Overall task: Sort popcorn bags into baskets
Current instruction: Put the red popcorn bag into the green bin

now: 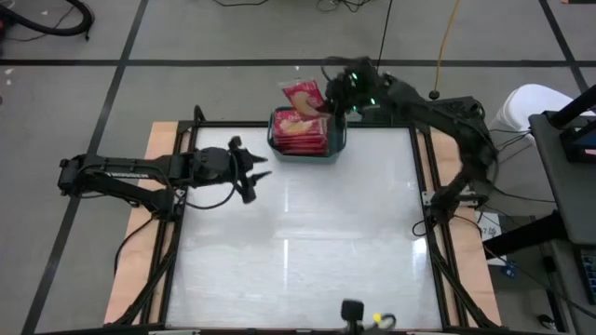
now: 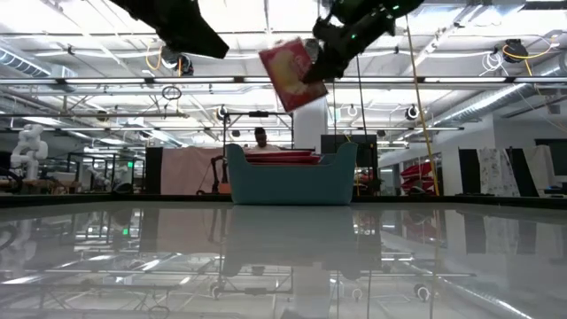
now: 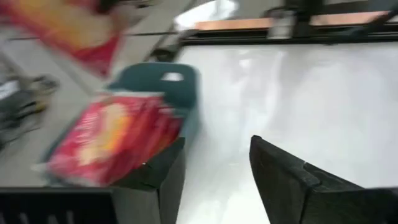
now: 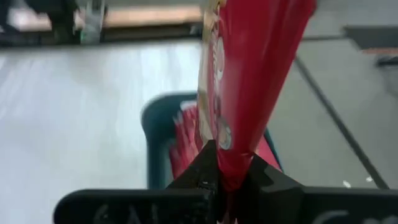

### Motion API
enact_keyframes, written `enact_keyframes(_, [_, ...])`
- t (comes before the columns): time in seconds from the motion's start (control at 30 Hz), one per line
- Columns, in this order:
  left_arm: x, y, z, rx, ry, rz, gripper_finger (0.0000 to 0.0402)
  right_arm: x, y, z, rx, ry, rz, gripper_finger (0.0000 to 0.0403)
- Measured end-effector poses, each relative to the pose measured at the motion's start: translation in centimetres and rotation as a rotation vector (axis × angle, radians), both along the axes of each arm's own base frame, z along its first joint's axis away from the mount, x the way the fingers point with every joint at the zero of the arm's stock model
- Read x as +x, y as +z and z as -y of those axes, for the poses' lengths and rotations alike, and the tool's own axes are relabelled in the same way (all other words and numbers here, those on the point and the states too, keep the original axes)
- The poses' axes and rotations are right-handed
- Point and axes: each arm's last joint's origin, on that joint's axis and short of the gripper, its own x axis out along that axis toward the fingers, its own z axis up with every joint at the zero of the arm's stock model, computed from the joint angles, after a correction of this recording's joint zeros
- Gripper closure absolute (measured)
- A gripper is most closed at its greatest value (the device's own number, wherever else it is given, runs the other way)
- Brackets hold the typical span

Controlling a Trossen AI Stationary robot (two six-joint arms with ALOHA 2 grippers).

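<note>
Glossy white table is bare in front. Teal basket sits at its far edge, stacked w/ red popcorn bags. Right jaws are clamped on one popcorn bag, hanging above the basket's far side. Left jaws are parted, holding nothing, over the table left of the basket.

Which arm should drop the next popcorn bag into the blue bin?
The right. Its gripper is shut on a popcorn bag hanging just above the teal bin. The left gripper is open, empty and away from the bin over the table.
</note>
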Motion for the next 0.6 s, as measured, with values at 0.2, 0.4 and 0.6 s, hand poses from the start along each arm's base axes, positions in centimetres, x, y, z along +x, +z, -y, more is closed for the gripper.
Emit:
enact_keyframes(0.2, [0.0,-1.5,0.4,-0.024,-0.066,-0.009,0.0257,1.9,0.6,4.4,-0.019,0.106,-0.187,0.0395])
enact_keyframes(0.4, [0.0,-2.8,0.4,-0.033,-0.064,-0.002,0.0286,3.4,-0.7,7.3,0.013,0.208,-0.339,0.0395])
enact_keyframes(0.6, [0.0,-3.3,0.4,-0.034,-0.063,0.02,0.0295,3.6,-2.8,8.4,0.047,0.291,-0.432,0.0394])
